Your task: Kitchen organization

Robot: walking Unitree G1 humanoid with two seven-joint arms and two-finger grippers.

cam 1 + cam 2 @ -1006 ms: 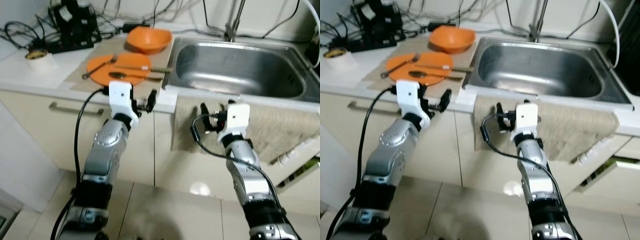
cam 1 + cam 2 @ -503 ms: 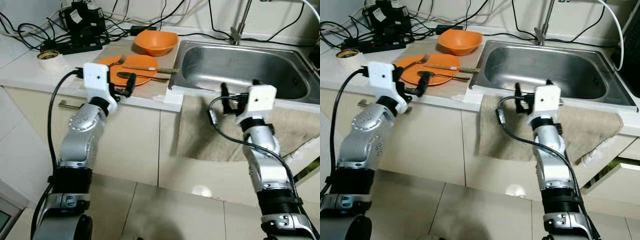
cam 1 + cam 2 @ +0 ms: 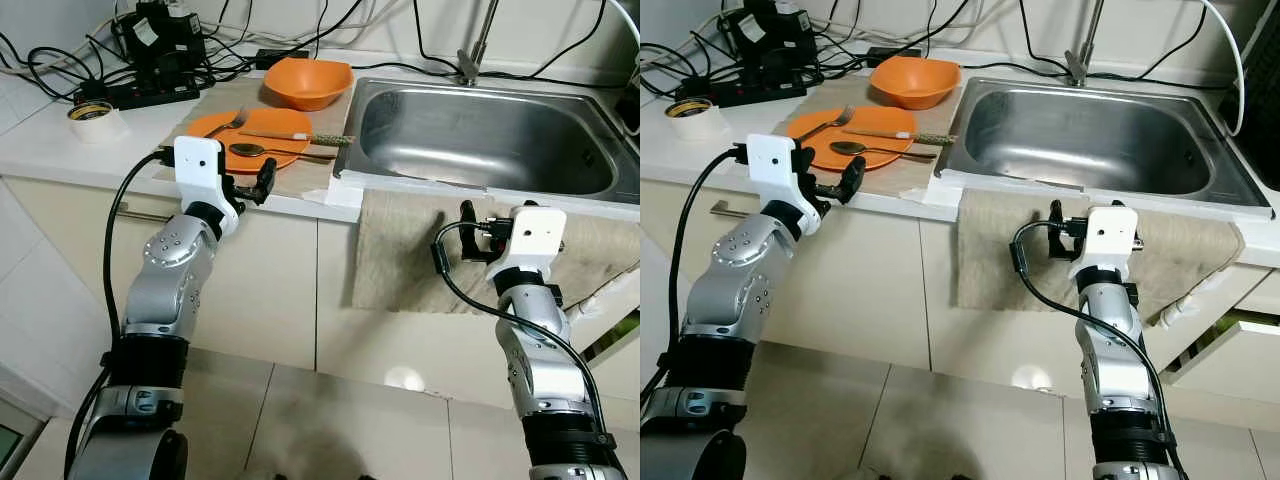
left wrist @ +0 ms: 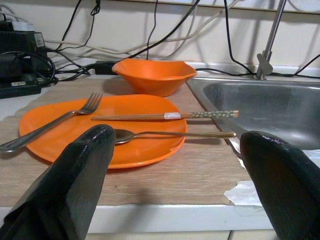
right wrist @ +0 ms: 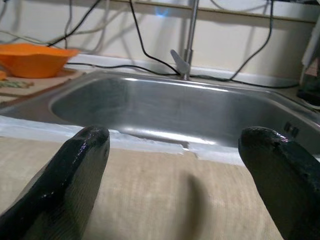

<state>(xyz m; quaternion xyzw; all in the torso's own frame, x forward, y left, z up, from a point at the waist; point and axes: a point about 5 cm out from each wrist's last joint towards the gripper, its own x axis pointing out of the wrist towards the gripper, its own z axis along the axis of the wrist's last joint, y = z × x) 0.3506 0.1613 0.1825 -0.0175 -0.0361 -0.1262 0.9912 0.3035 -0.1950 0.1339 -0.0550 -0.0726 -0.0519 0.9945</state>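
An orange plate point(image 3: 248, 135) lies on a mat on the counter, with a fork point(image 4: 52, 122), a spoon point(image 4: 165, 135) and chopsticks point(image 4: 165, 116) on it. An orange bowl point(image 3: 307, 82) stands behind it. My left gripper point(image 4: 175, 175) hangs open at the counter's front edge, facing the plate and holding nothing. My right gripper point(image 5: 172, 170) is open and empty too. It sits in front of the beige towel point(image 3: 400, 260) draped below the steel sink point(image 3: 490, 135), just under the rim.
A power strip and tangled cables point(image 3: 150, 60) crowd the back left of the counter, beside a roll of tape point(image 3: 90, 118). The faucet point(image 3: 472, 50) rises behind the sink. A cabinet handle point(image 3: 140, 215) is below the counter, and a drawer point(image 3: 620, 300) stands ajar at the right.
The camera has shifted. My left gripper shifted and rose a little at the counter's front edge. My right gripper rose to the sink rim, then dropped a little. Both stayed open.
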